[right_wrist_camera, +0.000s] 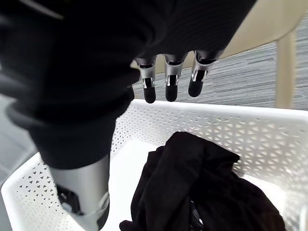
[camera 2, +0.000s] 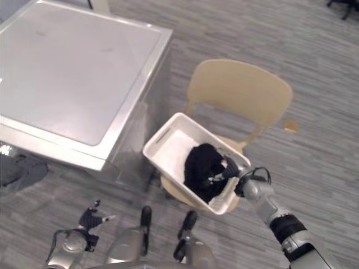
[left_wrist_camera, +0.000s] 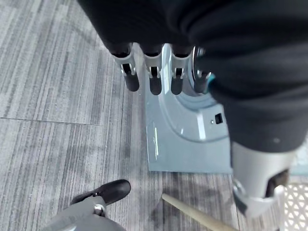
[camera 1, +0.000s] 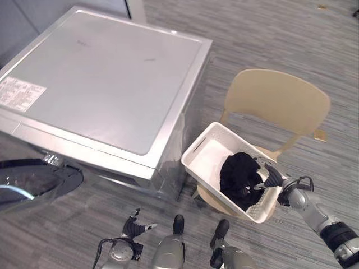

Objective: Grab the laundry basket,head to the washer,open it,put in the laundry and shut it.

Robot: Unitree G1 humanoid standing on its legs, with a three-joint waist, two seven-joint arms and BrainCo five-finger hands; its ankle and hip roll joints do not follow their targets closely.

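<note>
A white laundry basket (camera 1: 196, 148) rests tilted on the seat of a beige chair (camera 1: 275, 98). A black piece of laundry (camera 1: 238, 174) lies bunched in its near end. My right hand (camera 1: 273, 178) is at the basket's near right rim, right beside the cloth. In the right wrist view its fingers (right_wrist_camera: 167, 82) are straight above the black laundry (right_wrist_camera: 202, 192) and hold nothing. The silver washer (camera 1: 101, 73) stands to the left, and its dark glass door (camera 1: 28, 182) is swung open at the lower left. My left hand (camera 1: 133, 227) is held well above the floor, its fingers (left_wrist_camera: 151, 72) straight.
The chair stands close to the washer's right side on grey striped carpet, with a narrow gap between them. The left wrist view shows the washer's lower front panel (left_wrist_camera: 187, 139) and a chair leg (left_wrist_camera: 192, 214). Open floor lies beyond the chair.
</note>
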